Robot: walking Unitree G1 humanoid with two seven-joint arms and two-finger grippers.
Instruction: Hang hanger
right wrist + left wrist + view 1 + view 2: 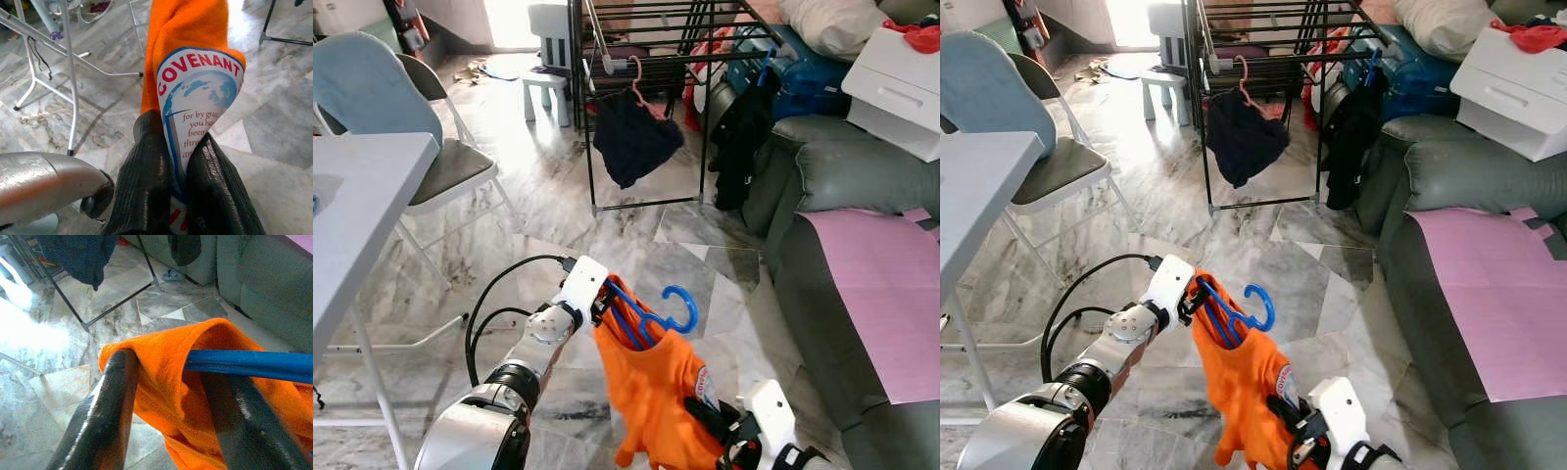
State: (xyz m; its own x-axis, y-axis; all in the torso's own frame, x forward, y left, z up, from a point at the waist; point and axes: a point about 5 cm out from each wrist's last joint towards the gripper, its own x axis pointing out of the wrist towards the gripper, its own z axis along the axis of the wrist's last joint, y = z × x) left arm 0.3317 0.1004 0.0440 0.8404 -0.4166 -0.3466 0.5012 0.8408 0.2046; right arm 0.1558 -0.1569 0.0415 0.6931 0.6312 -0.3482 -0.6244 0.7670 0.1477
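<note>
Hanger, blue plastic, is up in the air in front of you over the marble floor, with an orange T-shirt draped on it and its hook curling out toward the sofa side. Your left claw has closed its two black fingers around the shirt's collar and the blue bar running through it, so it carries the top of the load. Your right claw sits lower, near the shirt's hem, and its fingers are pinched tight on the fabric at the printed patch that reads COVENANT. The shirt hangs between the two claws, bunched and twisted.

Ahead of you stands a black drying rack, well apart from the hanger, with a dark garment hanging from a pink hanger on one of its rails. A grey sofa with a pink sheet runs along your right. On your left you have the corner of a white worktop and a folding chair beside it.
</note>
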